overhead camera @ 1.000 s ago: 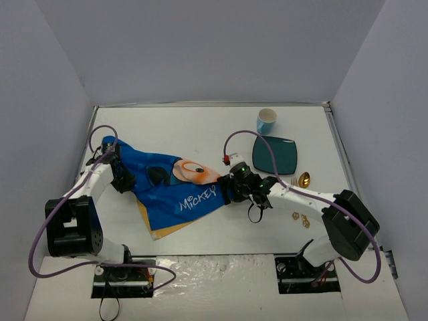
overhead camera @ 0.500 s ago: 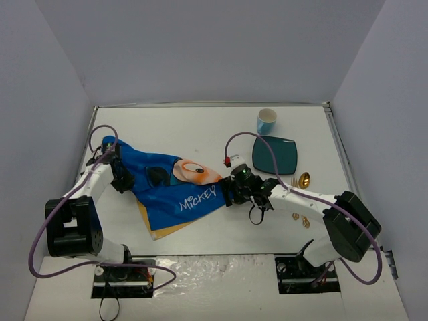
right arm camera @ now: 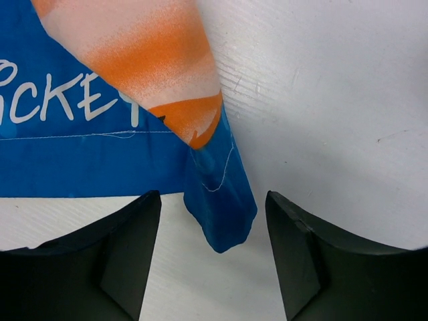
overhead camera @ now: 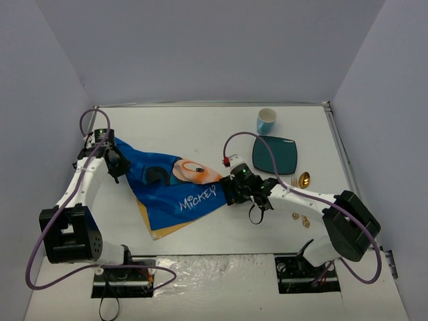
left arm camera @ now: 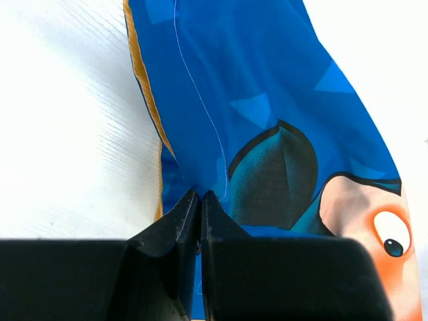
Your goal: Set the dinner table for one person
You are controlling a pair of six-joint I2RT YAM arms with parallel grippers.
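The blue Mickey Mouse placemat (overhead camera: 175,188) lies crumpled and slanted on the left half of the white dinner table (overhead camera: 194,127). My left gripper (overhead camera: 112,159) is shut on the placemat's far left edge; the left wrist view shows its fingers (left arm camera: 199,195) pinched on the blue cloth (left arm camera: 254,100). My right gripper (overhead camera: 228,192) is open at the placemat's right corner. In the right wrist view that corner (right arm camera: 224,221) lies on the table between the spread fingers (right arm camera: 212,200), untouched.
A teal square plate (overhead camera: 275,154) lies at the right, with a light blue cup (overhead camera: 266,120) behind it. A gold spoon (overhead camera: 304,179) and fork (overhead camera: 294,181) lie near the plate's front edge. Small gold pieces (overhead camera: 300,217) lie by the right arm.
My left gripper has moved toward the far left corner with the cloth in it, pulling that edge of the placemat tauter. My right gripper has barely moved.
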